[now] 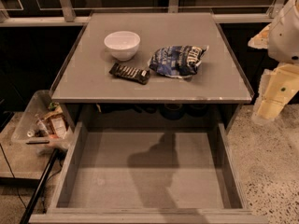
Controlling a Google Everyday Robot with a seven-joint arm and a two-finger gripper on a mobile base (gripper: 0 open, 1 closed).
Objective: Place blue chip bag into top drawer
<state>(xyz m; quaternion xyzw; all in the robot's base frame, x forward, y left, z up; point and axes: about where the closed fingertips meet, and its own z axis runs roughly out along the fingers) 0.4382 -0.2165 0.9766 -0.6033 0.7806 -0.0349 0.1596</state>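
The blue chip bag [177, 60], crumpled dark blue foil with white lettering, lies on the grey counter top [93, 78], right of centre. The top drawer [149, 171] is pulled wide open below the counter's front edge; its flat grey bottom is bare and carries the arm's shadow. My gripper [270, 99] hangs at the right edge of the view, off the counter's right side and above the floor, well apart from the bag. It holds nothing that I can see.
A white bowl [122, 45] stands left of the bag, and a flat black-and-white snack bar wrapper [130, 73] lies in front of it. A clear plastic bin of clutter [41, 120] sits on the floor at the left. A window rail runs behind the counter.
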